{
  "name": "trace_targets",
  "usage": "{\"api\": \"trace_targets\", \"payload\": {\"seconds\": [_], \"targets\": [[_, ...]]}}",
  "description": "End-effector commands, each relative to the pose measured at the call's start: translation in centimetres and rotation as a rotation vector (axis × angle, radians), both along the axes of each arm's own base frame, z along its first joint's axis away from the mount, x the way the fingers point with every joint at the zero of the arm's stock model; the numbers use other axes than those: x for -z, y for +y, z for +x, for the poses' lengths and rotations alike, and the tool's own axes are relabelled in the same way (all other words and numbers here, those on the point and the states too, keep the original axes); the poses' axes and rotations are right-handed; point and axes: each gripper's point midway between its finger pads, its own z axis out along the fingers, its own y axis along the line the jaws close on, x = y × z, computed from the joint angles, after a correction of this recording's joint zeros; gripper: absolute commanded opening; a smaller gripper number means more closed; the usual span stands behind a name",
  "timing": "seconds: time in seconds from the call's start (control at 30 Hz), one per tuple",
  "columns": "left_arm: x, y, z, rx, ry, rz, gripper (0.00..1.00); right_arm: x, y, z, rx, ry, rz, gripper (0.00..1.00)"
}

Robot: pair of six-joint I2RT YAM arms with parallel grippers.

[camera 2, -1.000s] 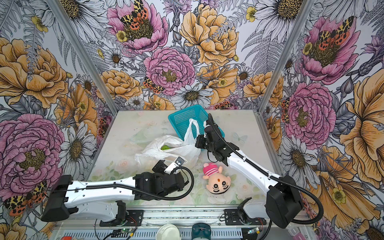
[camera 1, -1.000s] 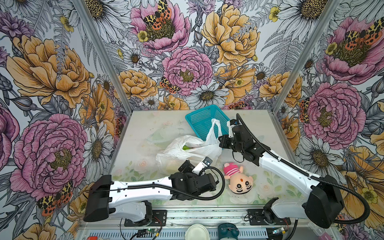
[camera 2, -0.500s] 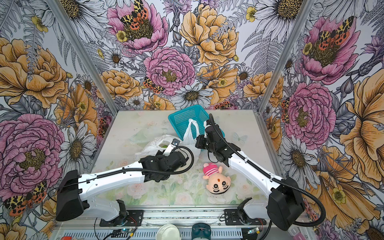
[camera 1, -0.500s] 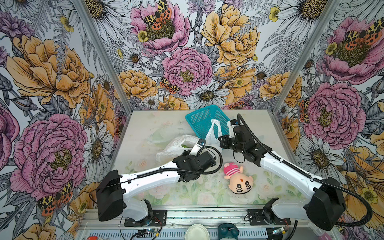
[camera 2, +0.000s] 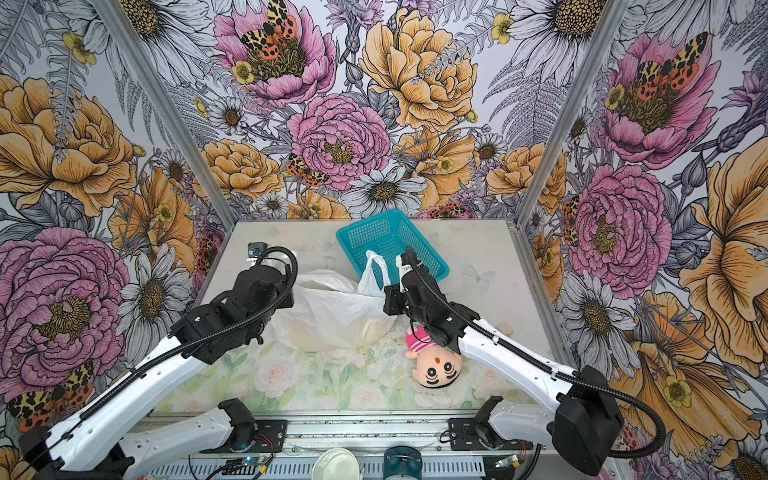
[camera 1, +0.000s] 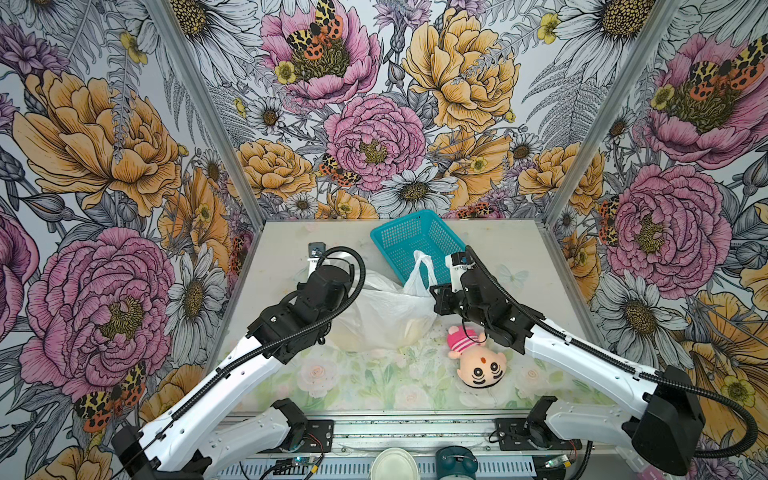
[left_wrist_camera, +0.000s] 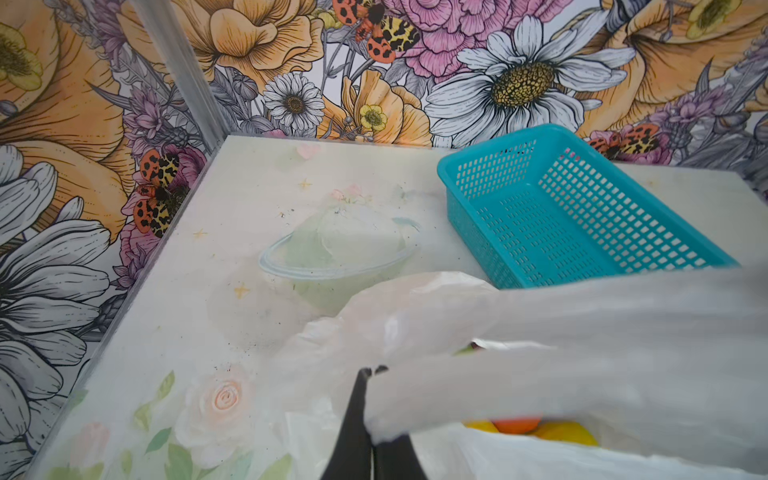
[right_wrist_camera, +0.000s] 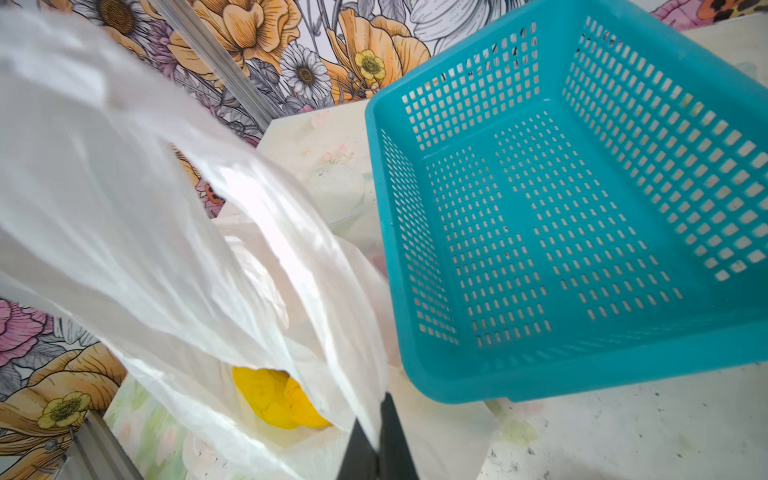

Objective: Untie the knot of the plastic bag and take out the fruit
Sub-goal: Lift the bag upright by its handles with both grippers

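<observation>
The plastic bag (camera 1: pixel 382 316) is shown at the middle of the tabletop (camera 1: pixel 519 257), just in front of the teal basket (camera 1: pixel 411 239), with its film drawn out between the two arms in both top views. The left hand (left_wrist_camera: pixel 371 369) is closed narrowly on a fold of film at the bag's left edge. The right hand (right_wrist_camera: pixel 374 415) is likewise pinched onto a strip of film at the bag's right edge, beside the basket. A handle loop (camera 1: pixel 422 268) stands up next to the right hand. The fruit (right_wrist_camera: pixel 274 397) lies inside the bag: yellow pieces are seen through the opening, and an orange piece (left_wrist_camera: pixel 517 426) is seen between yellow ones. A plush doll (camera 1: pixel 478 361) lies face up, just right of the bag. The knot cannot be made out.
</observation>
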Motion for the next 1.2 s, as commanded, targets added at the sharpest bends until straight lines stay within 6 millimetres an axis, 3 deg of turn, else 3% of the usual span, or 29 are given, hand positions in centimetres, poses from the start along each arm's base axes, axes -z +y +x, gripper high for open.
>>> {"api": "trace_targets", "payload": {"seconds": [0.0, 0.13, 0.23, 0.5, 0.7, 0.83, 0.9, 1.0, 1.07, 1.17], "targets": [[-0.6, 1.2, -0.9, 0.019, 0.041, -0.121, 0.0, -3.1, -1.0, -0.4, 0.056, -0.094, 0.055, 0.0], [-1.7, 3.7, -1.1, -0.028, 0.045, -0.145, 0.0, -4.7, -2.0, -1.7, 0.164, -0.045, 0.214, 0.0], [-1.9, 4.1, -0.4, -0.019, 0.071, -0.217, 0.0, -6.2, -0.6, -2.0, 0.157, -0.039, 0.33, 0.0], [-4.9, 5.7, 3.3, -0.03, 0.067, -0.275, 0.0, -9.9, 5.9, 2.7, 0.064, -0.107, 0.289, 0.0], [-6.4, 8.3, 8.8, -0.074, 0.083, -0.346, 0.0, -11.5, 10.0, 7.6, 0.058, -0.151, 0.263, 0.0], [-9.8, 9.3, 12.1, -0.066, 0.025, -0.377, 0.0, -13.3, 12.8, 10.5, 0.04, -0.201, 0.268, 0.0], [-11.8, 10.3, 12.9, -0.074, -0.019, -0.406, 0.0, -14.2, 12.9, 12.7, 0.038, -0.227, 0.278, 0.0], [-13.9, 11.7, 13.3, -0.096, -0.071, -0.435, 0.0, -14.7, 13.9, 14.2, 0.002, -0.274, 0.273, 0.0], [-13.6, 11.7, 13.1, -0.1, -0.067, -0.443, 0.0, -14.3, 13.9, 14.7, 0.004, -0.286, 0.262, 0.0], [-10.8, 11.3, 12.2, -0.118, -0.011, -0.429, 0.0, -13.1, 13.9, 14.6, -0.006, -0.284, 0.259, 0.0]]}}
